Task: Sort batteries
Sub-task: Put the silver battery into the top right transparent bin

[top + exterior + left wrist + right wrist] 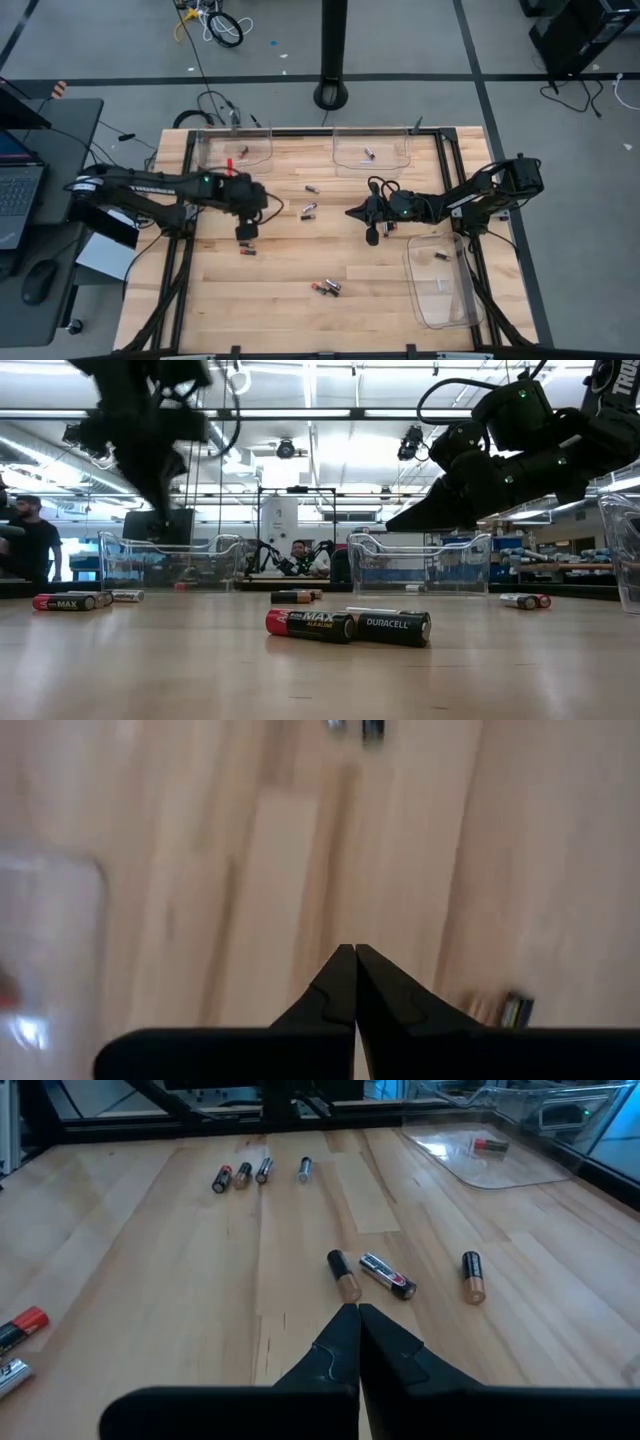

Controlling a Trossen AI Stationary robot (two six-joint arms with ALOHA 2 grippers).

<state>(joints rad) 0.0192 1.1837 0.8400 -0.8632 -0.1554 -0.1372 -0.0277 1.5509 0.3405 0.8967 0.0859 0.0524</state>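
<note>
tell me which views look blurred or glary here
Left wrist view: table and batteries smeared, only the shut left gripper crisp. Low view: left arm blurred, bright ceiling lights behind. Right wrist view: sharp, glare on clear tray.

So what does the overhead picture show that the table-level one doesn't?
Only the overhead view shows the laptop beside the table and the clear tray near the right arm, with its contents. Only the table-level view shows people in the room behind and the brand printed on the nearest batteries. Both show the two arms over the wooden table, scattered batteries, and the clear trays along its far edge.
</note>
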